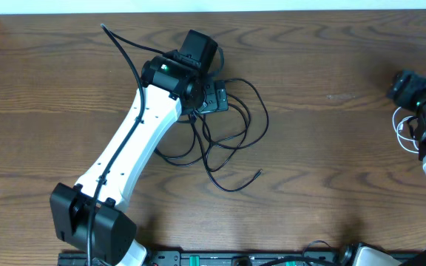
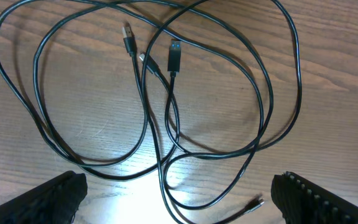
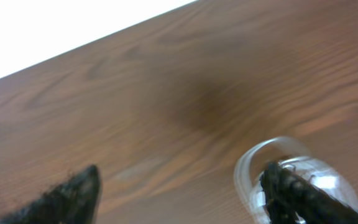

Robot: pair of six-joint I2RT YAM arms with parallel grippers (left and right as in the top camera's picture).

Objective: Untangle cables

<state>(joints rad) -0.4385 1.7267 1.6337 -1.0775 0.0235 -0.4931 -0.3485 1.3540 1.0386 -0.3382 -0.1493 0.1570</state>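
Long black cables (image 1: 231,137) lie in tangled loops on the wooden table, just right of centre. My left gripper (image 1: 214,97) hangs over their upper edge. In the left wrist view the black loops (image 2: 166,93) cross one another, with plug ends (image 2: 174,55) near the top and another plug (image 2: 253,204) low right. The left gripper (image 2: 179,208) is open, both fingers wide apart and touching nothing. A coiled white cable (image 1: 400,127) lies at the far right beside my right gripper (image 1: 407,87). In the blurred right wrist view the white coil (image 3: 253,168) sits around the right finger (image 3: 297,196); the right gripper (image 3: 179,196) is open.
A thicker black wire (image 1: 128,59) runs along the left arm (image 1: 135,140). The table's far edge (image 3: 73,53) meets a white surface. Arm bases stand at the near edge (image 1: 95,222).
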